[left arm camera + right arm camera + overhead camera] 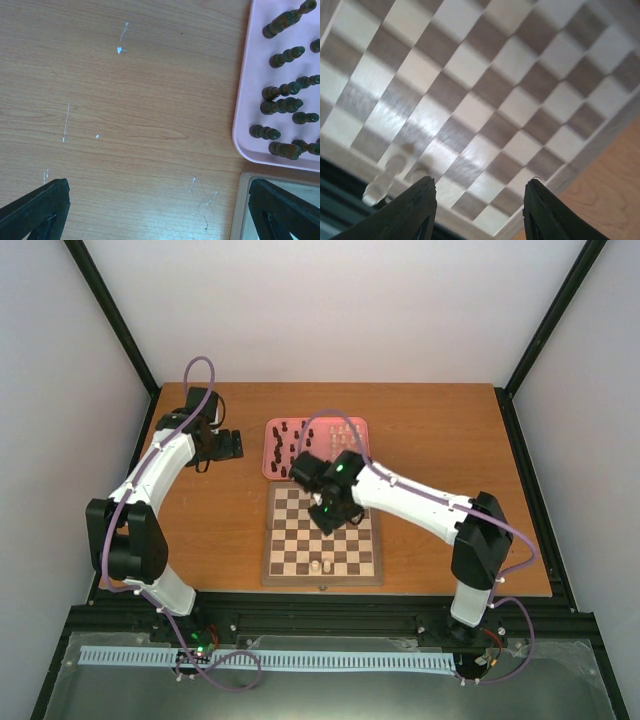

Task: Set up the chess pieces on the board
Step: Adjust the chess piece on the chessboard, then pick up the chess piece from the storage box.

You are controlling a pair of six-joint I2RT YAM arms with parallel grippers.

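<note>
Checking the right gripper (479, 192) first, my colleague asks: "Holding anything?"

"Nothing," I answer. "Its jaws stand apart low over the board (495, 100), with only bare squares between them. Two cream chess pieces (322, 564) stand upright on the near rank. The wrist view shows them blurred, just beside one finger."

"And the left gripper (159, 200)?"

"Spread wide and empty over the table (125, 100). It hangs just left of the pink tray (242, 115), near the board's far corner."

"Where is the rest of the set?"

"In the tray, just beyond the board's far edge. The dark pieces (282, 105) crowd its left half and the cream ones (348, 430) its right. I cannot tell whether every one stands upright."

"How will they handle?"

"My judgement only: small turned wood, light and rigid, unlikely to break. They are narrow at the base, so easily toppled, and smooth enough to twist in a loose pinch. I would take each from above, at the stem just under the head, with the jaws opened no wider than needed. The main hazard is the crowding in the tray, where a descending finger could knock a neighbour over. On the board, the base should sit flat inside its square before the jaws let go."
</note>
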